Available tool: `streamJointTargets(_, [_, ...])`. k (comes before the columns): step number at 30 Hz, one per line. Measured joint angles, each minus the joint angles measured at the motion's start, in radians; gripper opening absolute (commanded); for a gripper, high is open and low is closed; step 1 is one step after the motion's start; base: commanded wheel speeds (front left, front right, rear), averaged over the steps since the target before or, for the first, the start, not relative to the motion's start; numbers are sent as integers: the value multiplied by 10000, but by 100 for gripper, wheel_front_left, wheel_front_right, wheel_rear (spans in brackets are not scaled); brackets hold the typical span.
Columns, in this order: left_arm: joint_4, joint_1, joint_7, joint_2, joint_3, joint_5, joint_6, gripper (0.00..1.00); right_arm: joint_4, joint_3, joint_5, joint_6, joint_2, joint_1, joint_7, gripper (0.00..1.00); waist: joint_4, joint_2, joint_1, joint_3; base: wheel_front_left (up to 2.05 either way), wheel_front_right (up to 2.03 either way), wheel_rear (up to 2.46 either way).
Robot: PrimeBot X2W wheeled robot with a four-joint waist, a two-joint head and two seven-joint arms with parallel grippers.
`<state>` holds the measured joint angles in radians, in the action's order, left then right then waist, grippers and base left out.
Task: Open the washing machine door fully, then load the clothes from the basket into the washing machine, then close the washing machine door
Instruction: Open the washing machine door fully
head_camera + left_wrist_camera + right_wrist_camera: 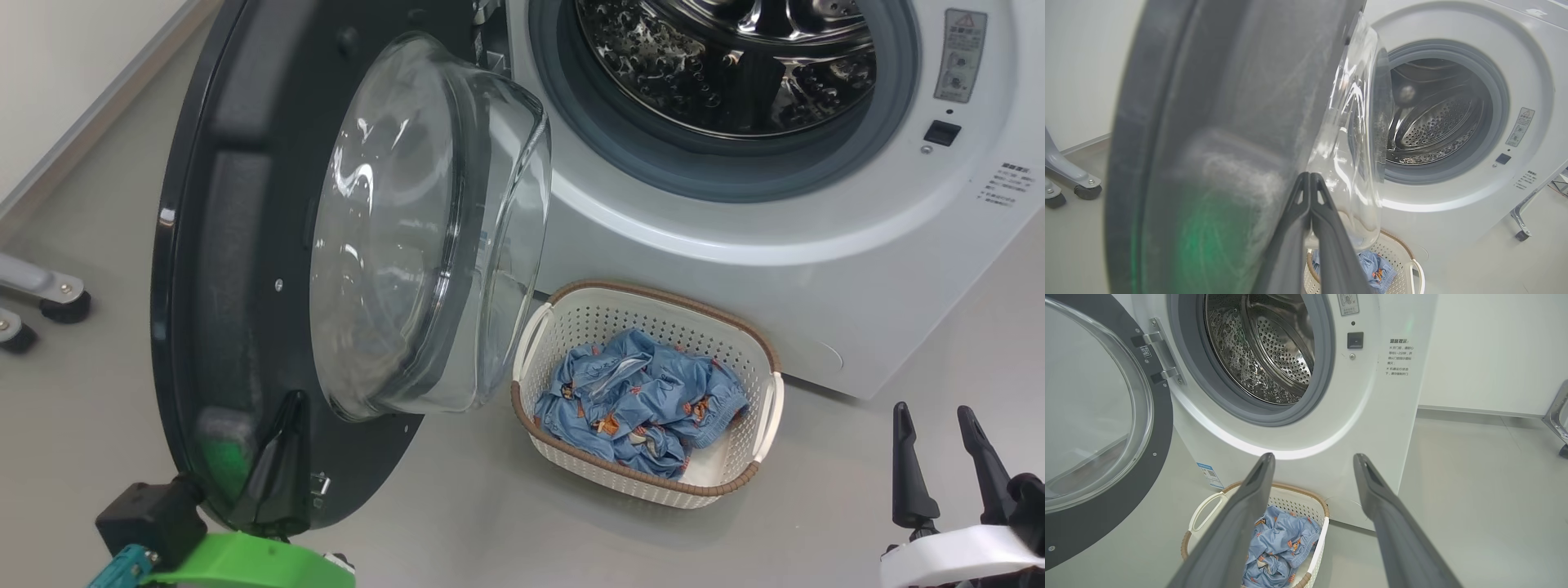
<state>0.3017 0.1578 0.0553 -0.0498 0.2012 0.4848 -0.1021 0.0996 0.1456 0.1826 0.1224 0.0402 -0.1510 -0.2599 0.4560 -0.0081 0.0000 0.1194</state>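
Washing machine door (229,245) open over grey floor (490,523); left claw (1310,176) closed, right claw (933,408) spread.

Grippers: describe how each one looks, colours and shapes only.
The left gripper has long, dark, tapering fingers on a bright green mount, with a black block and a teal connector beside it. The right gripper has the same dark pointed fingers, on a white mount.

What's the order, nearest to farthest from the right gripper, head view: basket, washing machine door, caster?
From the right gripper, open at lower right:
1. basket, just left of it.
2. washing machine door, further left.
3. caster, far left edge.
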Motion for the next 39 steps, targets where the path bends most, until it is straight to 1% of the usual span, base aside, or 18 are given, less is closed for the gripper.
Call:
streamJointTargets(10, [-516,-314,-485,21,-784,96,-96,0,35,-276,-2,0,96,113,0,100,346,0,0,96,0,0,0])
streamJointTargets(26, [-1720,-1326,-1321,117,-1921,558,-144,0,111,-441,-54,0,405,172,0,100,312,0,0,283,0,0,0])
streamJointTargets(39, [-3331,-2417,-2065,188,-3258,625,-173,0,261,-593,-73,0,573,193,0,100,134,0,0,230,0,0,0])
